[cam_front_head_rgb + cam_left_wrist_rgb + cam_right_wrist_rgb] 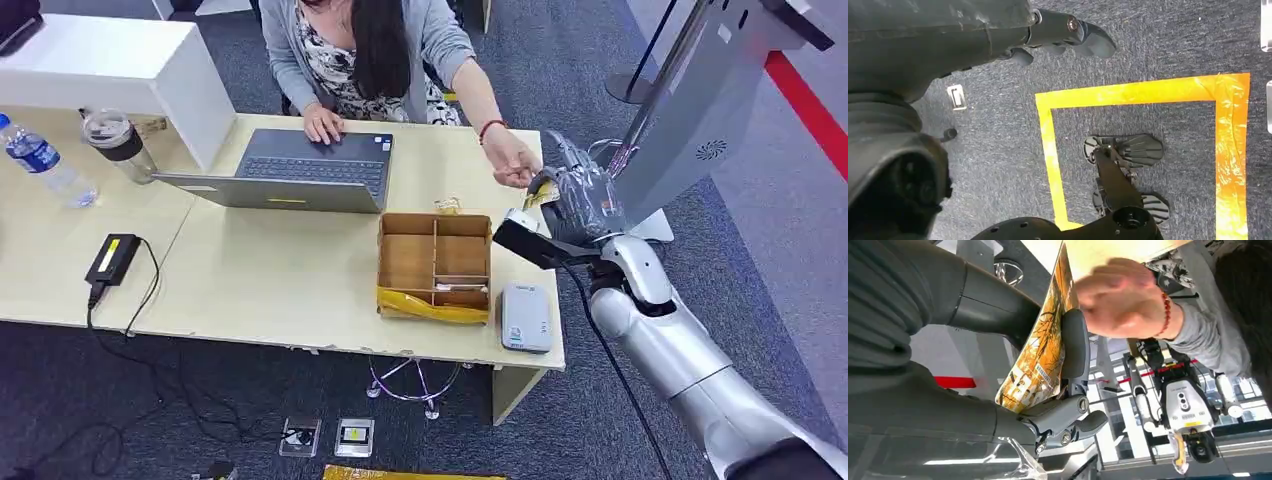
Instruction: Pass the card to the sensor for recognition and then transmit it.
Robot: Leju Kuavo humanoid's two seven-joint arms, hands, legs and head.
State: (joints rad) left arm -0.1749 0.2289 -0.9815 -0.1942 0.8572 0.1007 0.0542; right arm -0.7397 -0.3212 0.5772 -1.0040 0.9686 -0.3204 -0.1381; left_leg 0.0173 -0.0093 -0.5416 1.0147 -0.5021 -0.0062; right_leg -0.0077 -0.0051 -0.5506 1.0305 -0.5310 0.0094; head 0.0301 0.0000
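Observation:
My right hand [585, 200] is raised over the table's right edge and pinches a yellow patterned card [1040, 355] between thumb and fingers [1074, 347]. The card [541, 193] shows as a small yellow sliver at the hand's left side. A person's hand [515, 163] reaches across the table and touches the card's far end; close up, the person's hand [1120, 300] looks blurred. The white sensor [526, 316] lies flat on the table's front right corner, below my hand. My left hand [1068, 35] hangs over the floor with its fingers apart, holding nothing.
A cardboard divider box [435, 265] with yellow tape along its front edge stands left of the sensor. A laptop [300, 170], a cup [118, 140], a bottle [45, 160] and a power brick [112, 258] sit on the table [270, 270]. A grey slanted kiosk [700, 110] stands right of my hand.

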